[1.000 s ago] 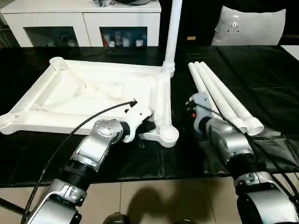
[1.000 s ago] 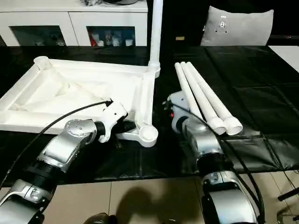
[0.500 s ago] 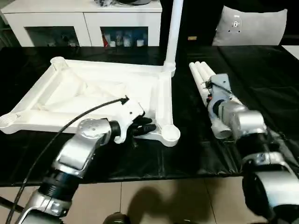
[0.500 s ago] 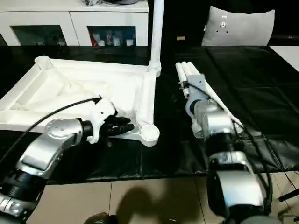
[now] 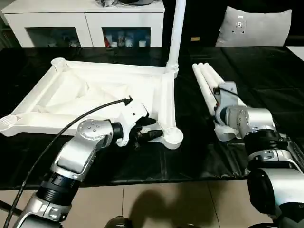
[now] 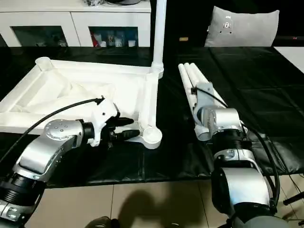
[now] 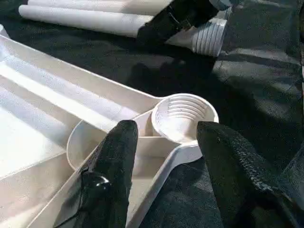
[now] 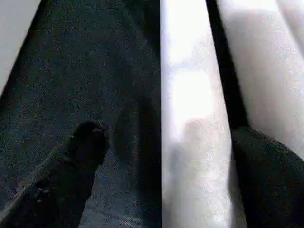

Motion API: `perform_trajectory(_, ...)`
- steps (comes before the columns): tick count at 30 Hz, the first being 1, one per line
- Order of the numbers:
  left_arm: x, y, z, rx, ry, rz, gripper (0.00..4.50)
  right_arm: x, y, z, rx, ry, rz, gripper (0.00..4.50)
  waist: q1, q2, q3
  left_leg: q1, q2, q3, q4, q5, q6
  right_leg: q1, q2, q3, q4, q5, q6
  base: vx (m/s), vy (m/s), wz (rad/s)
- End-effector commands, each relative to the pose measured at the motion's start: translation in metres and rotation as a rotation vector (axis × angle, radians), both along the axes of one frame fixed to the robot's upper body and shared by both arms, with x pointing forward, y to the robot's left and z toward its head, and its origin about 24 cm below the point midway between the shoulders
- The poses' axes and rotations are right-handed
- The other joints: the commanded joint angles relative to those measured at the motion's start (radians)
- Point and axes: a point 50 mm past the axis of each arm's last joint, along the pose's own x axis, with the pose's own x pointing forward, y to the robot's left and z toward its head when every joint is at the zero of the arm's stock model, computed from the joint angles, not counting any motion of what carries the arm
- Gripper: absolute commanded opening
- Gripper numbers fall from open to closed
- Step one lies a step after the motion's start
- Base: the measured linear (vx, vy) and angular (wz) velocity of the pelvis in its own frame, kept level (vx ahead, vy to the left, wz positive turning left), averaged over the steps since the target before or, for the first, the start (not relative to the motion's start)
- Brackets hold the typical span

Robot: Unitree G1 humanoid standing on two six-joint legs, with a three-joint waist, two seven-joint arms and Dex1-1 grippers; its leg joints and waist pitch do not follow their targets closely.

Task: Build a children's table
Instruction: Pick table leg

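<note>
The tabletop [image 5: 95,97] lies upside down on the black counter [image 5: 266,80], one leg [image 5: 176,33] standing in its far right socket. Three loose legs [image 5: 213,95] lie just right. The right tool [image 8: 161,156], fingers apart, straddles one; next it must clamp and lift. The left tool [image 7: 164,142] hangs parted at the near right socket [image 7: 183,116].

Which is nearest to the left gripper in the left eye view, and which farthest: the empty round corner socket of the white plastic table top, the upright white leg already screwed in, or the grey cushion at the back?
1. Empty round corner socket, just beside the left gripper, on the table top's near corner.
2. Upright white leg, at the far corner.
3. Grey cushion, far back on the right.
</note>
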Motion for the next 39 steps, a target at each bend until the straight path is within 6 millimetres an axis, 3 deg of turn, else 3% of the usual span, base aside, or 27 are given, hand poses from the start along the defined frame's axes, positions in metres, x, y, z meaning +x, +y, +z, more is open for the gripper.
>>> perform_trajectory(1, 0.0, -0.001, 0.005, 0.006, -0.022, -0.006, 2.66, -0.002, 0.003, 0.0, 0.052, 0.026, 0.01, 4.5, 0.0, -0.003, -0.08, 0.035, 0.045, -0.022, -0.062, -0.152, -0.038, 0.044, -0.067, 0.038, -0.065, -0.08, -0.203, 0.0, 0.0, 0.0)
perform_trajectory(4, 0.001, -0.001, 0.004, 0.017, -0.029, -0.002, 2.75, -0.005, 0.008, -0.002, 0.104, 0.068, 0.034, 4.15, 0.001, -0.004, -0.08, 0.034, 0.045, -0.022, -0.062, -0.151, -0.039, 0.044, -0.068, 0.038, -0.066, -0.083, -0.201, 0.0, 0.0, 0.0)
perform_trajectory(20, -0.001, -0.003, 0.004, 0.021, -0.034, -0.013, 3.92, -0.016, 0.023, -0.008, 0.2, 0.163, 0.11, 4.15, 0.003, -0.005, -0.08, 0.035, 0.046, -0.023, -0.063, -0.149, -0.053, 0.043, -0.071, 0.039, -0.066, -0.104, -0.197, 0.0, 0.0, 0.0)
perform_trajectory(35, 0.0, -0.005, 0.002, 0.028, -0.034, -0.016, 3.98, -0.019, 0.02, -0.013, 0.206, 0.154, 0.098, 4.15, 0.004, -0.004, -0.081, 0.036, 0.046, -0.024, -0.064, -0.158, -0.061, 0.042, -0.071, 0.039, -0.067, -0.117, -0.19, 0.0, 0.0, 0.0)
perform_trajectory(39, 0.001, -0.004, 0.003, 0.018, -0.032, -0.004, 3.98, -0.011, 0.014, -0.004, 0.239, 0.013, 0.038, 4.15, 0.003, -0.003, -0.08, 0.037, 0.046, -0.024, -0.065, -0.172, -0.064, 0.04, -0.073, 0.04, -0.07, -0.137, -0.186, 0.0, 0.0, 0.0)
